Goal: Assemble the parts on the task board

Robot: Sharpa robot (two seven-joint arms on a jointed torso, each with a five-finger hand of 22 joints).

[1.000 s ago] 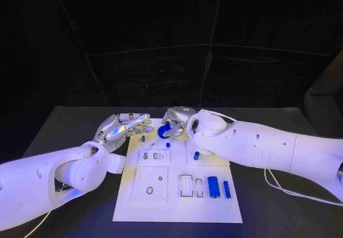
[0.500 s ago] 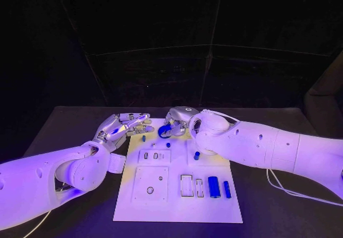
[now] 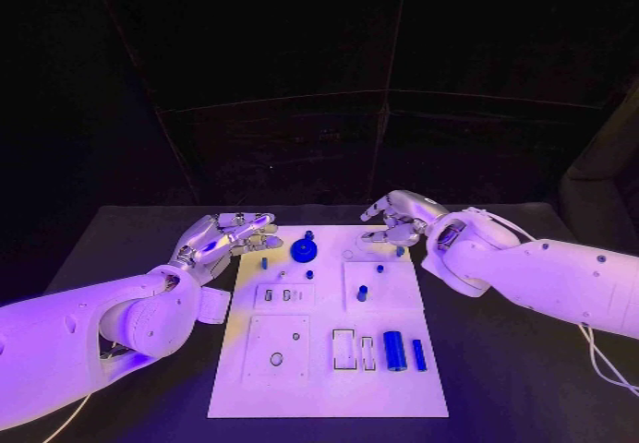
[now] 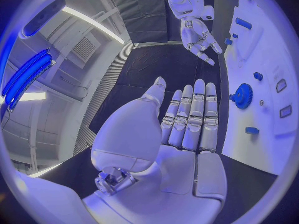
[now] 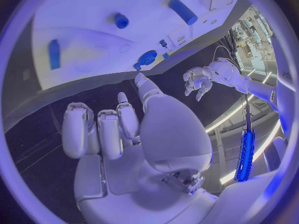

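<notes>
A black table (image 3: pixel 147 240) stands before dark curtains, with the white task board (image 3: pixel 333 388) lying lengthwise in its middle. At the board's far end a blue gear (image 3: pixel 305 248) sits on the board, free of both hands. The left hand (image 3: pixel 229 234) hovers at the board's far left edge, fingers apart and holding nothing. The right hand (image 3: pixel 398 221) hovers over the far right corner, fingers loosely curled, also holding nothing. By my judgement the gear is placed, and several small blue pegs (image 3: pixel 362 293) stand in the board's middle. A thick blue cylinder (image 3: pixel 394 351) and a thinner blue bar (image 3: pixel 419 354) lie loose near the board's right edge, beside the open rectangular slots (image 3: pixel 345 348), so those look left to do. The near half of the board has open room, and both arms flank it with bare table on either side.
</notes>
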